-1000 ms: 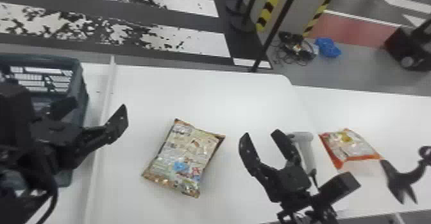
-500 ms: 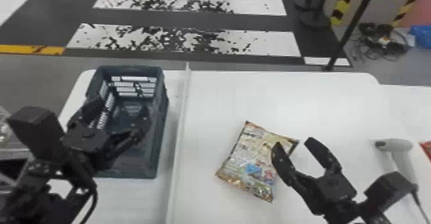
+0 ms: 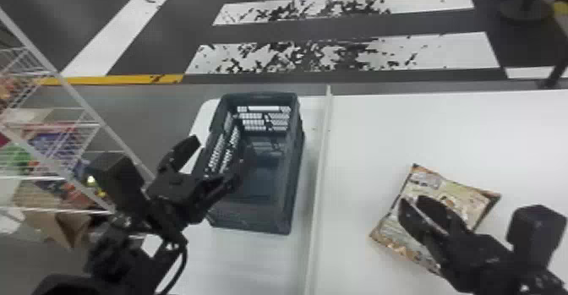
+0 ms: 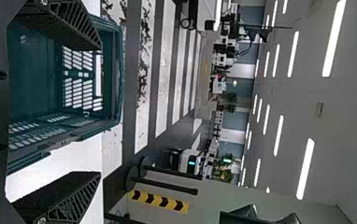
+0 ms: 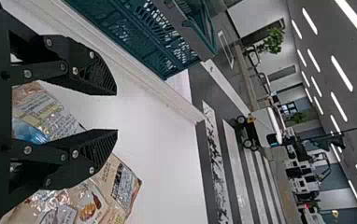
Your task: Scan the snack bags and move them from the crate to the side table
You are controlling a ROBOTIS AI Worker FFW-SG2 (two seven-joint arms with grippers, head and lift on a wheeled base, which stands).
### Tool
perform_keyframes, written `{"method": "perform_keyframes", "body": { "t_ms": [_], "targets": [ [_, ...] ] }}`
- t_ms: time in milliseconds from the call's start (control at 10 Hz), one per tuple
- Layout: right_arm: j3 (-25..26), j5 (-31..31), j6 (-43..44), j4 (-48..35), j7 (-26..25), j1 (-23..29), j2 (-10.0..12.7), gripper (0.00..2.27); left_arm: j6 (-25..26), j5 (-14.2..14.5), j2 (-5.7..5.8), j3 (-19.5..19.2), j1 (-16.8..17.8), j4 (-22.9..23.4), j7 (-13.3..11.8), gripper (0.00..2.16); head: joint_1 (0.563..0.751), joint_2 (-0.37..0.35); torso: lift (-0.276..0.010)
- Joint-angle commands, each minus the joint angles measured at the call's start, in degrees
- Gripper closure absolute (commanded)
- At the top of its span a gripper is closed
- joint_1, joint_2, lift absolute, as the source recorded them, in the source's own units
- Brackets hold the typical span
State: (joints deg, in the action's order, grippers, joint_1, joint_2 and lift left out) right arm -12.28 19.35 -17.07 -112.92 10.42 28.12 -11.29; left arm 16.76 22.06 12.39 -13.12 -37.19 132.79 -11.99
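Hovering open: right pincer [image 3: 412,201] above bag [image 3: 460,192], left pincer [image 3: 221,151] at crate [image 3: 258,219].

Left gripper [image 3: 219,151], right gripper [image 3: 413,201] well apart, angled inward, both jaws spread.

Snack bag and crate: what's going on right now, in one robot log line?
left gripper: jaws open, at crate | right gripper: jaws open, above snack bag | bag: on white table

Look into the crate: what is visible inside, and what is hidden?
The crate shows slotted walls and some bare floor. The left gripper hides part of its left side; what lies behind that cannot be told.
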Motion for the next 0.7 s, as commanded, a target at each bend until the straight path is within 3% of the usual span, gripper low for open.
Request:
{"method": "perform_keyframes", "body": {
  "t_ms": [0,300,600],
  "targets": [
    [-1.25,-1.77,-2.94,0.77,-0.13,-2.01,1.27,2.24,0.07,0.53,-0.18,-0.76,-0.52,0.02,-0.67,0.04,0.695,0.269,-0.087],
    [-3.63,-3.53,-2.06,4.72,-1.19,-2.98,2.5,2.24,-0.1,0.71,-0.53,-0.5,-0.43,-0.07,-1.37,0.04,0.695,0.306,-0.087],
    [-1.25,-4.06,-2.41,8.33,-0.66,-3.6,1.71,2.24,-0.1,1.06,-0.44,-0.68,-0.43,-0.16,-1.98,0.04,0.695,0.302,-0.087]
  ]
}}
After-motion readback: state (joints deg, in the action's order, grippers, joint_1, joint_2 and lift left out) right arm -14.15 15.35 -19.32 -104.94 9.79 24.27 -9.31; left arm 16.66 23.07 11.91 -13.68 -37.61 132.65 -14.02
